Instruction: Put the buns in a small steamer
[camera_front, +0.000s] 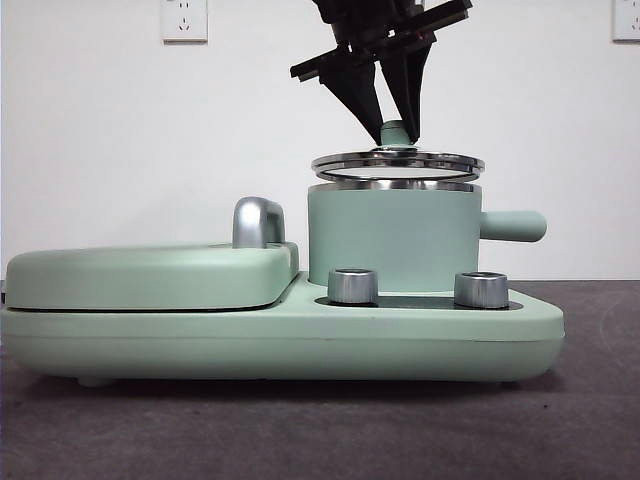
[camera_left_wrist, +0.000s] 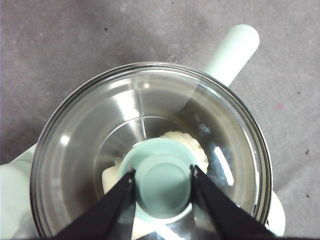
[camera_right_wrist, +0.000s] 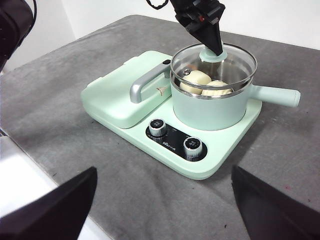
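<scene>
Buns: two cream-white buns are sitting inside the small steamer; the smooth bun (camera_right_wrist: 195, 80) is lying beside the ridged bun (camera_right_wrist: 217, 88), touching or nearly touching it. In the left wrist view only part of the ridged bun (camera_left_wrist: 192, 145) is showing past the knob.
Small steamer: the mint-green pot (camera_front: 392, 238) is standing on the right-hand part of the cooker base, behind the two dials, with its stubby side handle (camera_front: 512, 226) pointing toward the base's right edge.
Lid: the glass lid with steel rim (camera_front: 397, 164) is hanging just above the pot rim, slightly tilted, with a narrow gap showing between the two rims in the front view.
Knob: the green knob (camera_left_wrist: 162, 179) is sitting at the lid's centre, between the gripper jaws.
Left gripper: the left gripper (camera_front: 392, 125) is coming down from above and clamping the knob from both sides, its jaws opened only to the knob's width.
Right gripper: the right gripper (camera_right_wrist: 162, 200) is waiting well clear of the cooker with its jaws spread wide and holding nothing.
Cooker base: the mint-green base (camera_front: 300, 345) is resting on the grey tabletop (camera_front: 300, 430).
Dials: two steel dials (camera_front: 352, 285) (camera_front: 480, 289) are sitting along the base's front edge, below the pot.
Griddle cover: the flat green cover (camera_front: 140, 275) with chrome handle (camera_front: 255, 222) is lying closed on the left part of the base.
</scene>
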